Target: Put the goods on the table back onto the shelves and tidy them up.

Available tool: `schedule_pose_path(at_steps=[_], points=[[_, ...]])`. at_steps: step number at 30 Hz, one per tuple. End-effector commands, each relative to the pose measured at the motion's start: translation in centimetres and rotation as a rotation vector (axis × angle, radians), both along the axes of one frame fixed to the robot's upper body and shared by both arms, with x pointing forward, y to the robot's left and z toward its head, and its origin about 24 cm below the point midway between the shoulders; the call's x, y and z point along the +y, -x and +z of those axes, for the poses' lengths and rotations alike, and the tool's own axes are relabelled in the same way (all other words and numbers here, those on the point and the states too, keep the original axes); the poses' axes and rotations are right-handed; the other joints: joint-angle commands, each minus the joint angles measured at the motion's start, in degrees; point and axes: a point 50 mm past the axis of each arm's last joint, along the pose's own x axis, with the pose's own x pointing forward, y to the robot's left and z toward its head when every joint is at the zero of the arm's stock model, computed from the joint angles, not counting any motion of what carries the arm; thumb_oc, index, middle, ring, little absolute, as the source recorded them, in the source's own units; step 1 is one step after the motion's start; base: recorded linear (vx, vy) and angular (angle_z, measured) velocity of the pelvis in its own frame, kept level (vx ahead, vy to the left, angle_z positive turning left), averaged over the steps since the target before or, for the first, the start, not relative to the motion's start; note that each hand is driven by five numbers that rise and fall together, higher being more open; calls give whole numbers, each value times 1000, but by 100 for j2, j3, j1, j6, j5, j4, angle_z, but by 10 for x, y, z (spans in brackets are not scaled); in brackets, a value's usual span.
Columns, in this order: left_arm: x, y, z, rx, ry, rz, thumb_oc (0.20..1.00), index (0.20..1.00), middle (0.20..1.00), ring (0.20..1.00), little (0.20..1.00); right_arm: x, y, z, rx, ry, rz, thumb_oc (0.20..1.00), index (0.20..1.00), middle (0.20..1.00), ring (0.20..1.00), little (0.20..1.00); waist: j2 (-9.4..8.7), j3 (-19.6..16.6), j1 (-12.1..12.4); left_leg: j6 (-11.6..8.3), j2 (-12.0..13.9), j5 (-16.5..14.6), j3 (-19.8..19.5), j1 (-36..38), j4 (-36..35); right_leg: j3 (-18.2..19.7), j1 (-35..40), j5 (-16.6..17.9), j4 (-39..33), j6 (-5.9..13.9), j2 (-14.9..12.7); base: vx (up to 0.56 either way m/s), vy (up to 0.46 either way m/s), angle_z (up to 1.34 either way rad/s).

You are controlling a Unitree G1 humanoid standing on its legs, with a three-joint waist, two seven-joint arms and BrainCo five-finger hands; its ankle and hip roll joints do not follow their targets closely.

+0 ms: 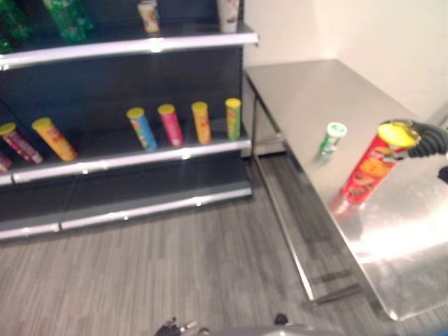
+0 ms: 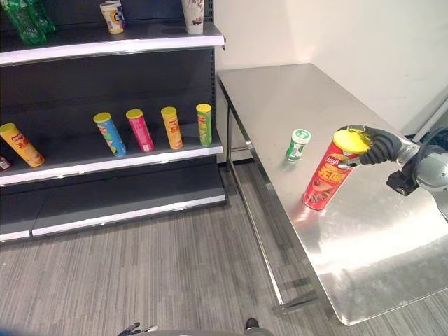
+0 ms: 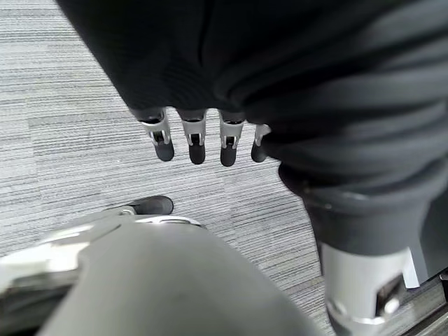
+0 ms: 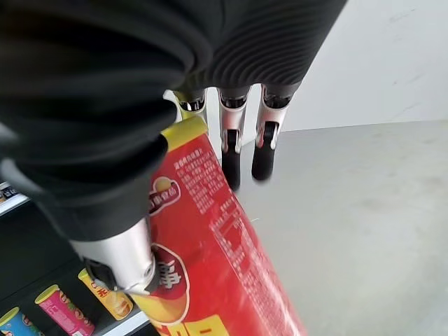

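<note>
- The place looked like a shop, or a mock-up of one.
- A dark shelving unit [image 2: 105,70] with silver-edged boards carried goods in a spaced row: crisp tubes [image 2: 154,128] on the middle board, cups [image 2: 112,17] and green bottles [image 2: 28,19] above.
- A bare steel table [image 2: 280,98] stood beside it against a plain white wall [image 2: 350,35].
- Grey striped carpet [image 2: 140,280] covered the floor.

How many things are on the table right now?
2: a red can standing upright in the right hand, and a small green-and-white bottle standing just beyond it, toward the shelves. None seems hidden.
</note>
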Motion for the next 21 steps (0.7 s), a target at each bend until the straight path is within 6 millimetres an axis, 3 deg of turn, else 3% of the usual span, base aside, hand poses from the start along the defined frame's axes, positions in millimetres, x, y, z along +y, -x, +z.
schedule_pose_path(at_steps=[1,8,14,17,19,21], points=[[18,-27,7,-51,-62,-32,1000,1000,1000,1000,1000,6,-6,18,-57,21,18,200,200,200,200,200,-246,-76,189,-430,65,-90,394,165,13,-275,478,-689,49,256,44,-1,-37,7],[24,-33,10,-77,-73,1,1000,1000,1000,1000,1000,18,6,40,-189,-40,84,200,200,200,200,200,-227,-12,135,-484,122,-55,417,179,13,-326,494,-725,49,221,78,2,-49,5],[26,-29,10,-85,-70,27,1000,1000,1000,1000,1000,45,31,76,-469,-198,246,200,200,200,200,200,-119,27,101,-517,207,3,376,224,13,-326,521,-847,49,149,168,17,-81,4],[26,-33,11,-103,-71,38,1000,1000,1000,1000,1000,55,37,83,-555,-297,312,200,200,200,200,200,-114,124,180,-477,213,-58,205,10,390,-298,502,-888,53,108,162,-54,-72,0],[24,-46,15,-160,-63,76,1000,1000,1000,1000,1000,64,42,88,-655,-355,351,200,200,200,200,200,-133,362,302,-581,166,-37,-87,-550,1228,-385,510,-922,81,60,89,-113,-11,10],[22,-48,16,-175,-55,89,1000,1000,1000,1000,1000,66,44,88,-672,-340,352,200,200,200,200,200,-109,402,296,-652,214,43,-132,-661,1330,-450,531,-934,75,59,72,4,93,46]])
